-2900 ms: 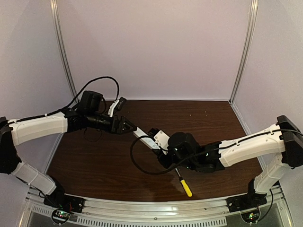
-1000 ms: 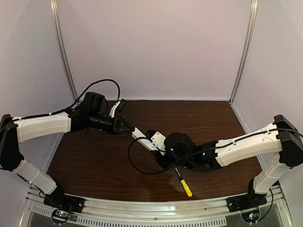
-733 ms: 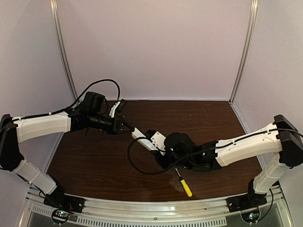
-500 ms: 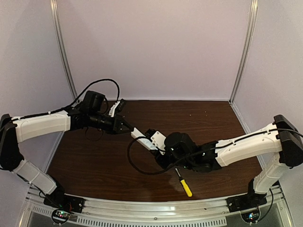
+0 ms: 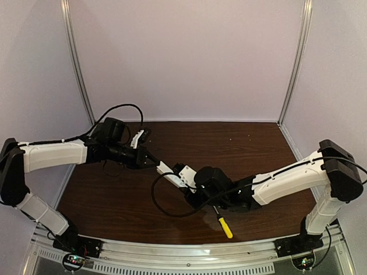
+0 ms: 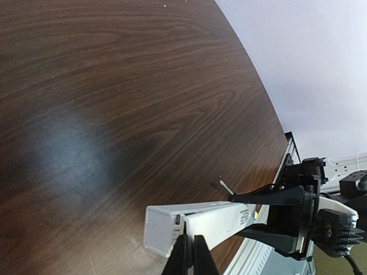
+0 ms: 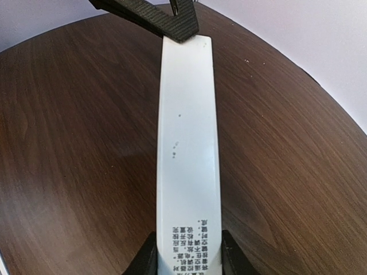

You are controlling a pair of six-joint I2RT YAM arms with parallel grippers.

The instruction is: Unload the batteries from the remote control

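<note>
The remote control [image 5: 171, 172], a slim white bar, is held above the table between the two arms. My right gripper [image 7: 188, 259] is shut on its printed end, one black finger on each side of the remote control [image 7: 188, 132]. My left gripper [image 6: 190, 252] is shut, and its joined tips rest on the seam near the far end of the remote control [image 6: 198, 224]. From the right wrist view the left fingers [image 7: 172, 17] show at that far end. In the top view the left gripper [image 5: 156, 164] and the right gripper [image 5: 186, 179] face each other. The batteries are hidden.
A yellow-handled screwdriver [image 5: 223, 224] lies on the dark wooden table [image 5: 258, 149] near the front edge, just under the right arm. Pale walls and metal posts close in the back and sides.
Both arms have shifted slightly left and towards the near edge, carrying the remote control with them. Neither grip has changed.
</note>
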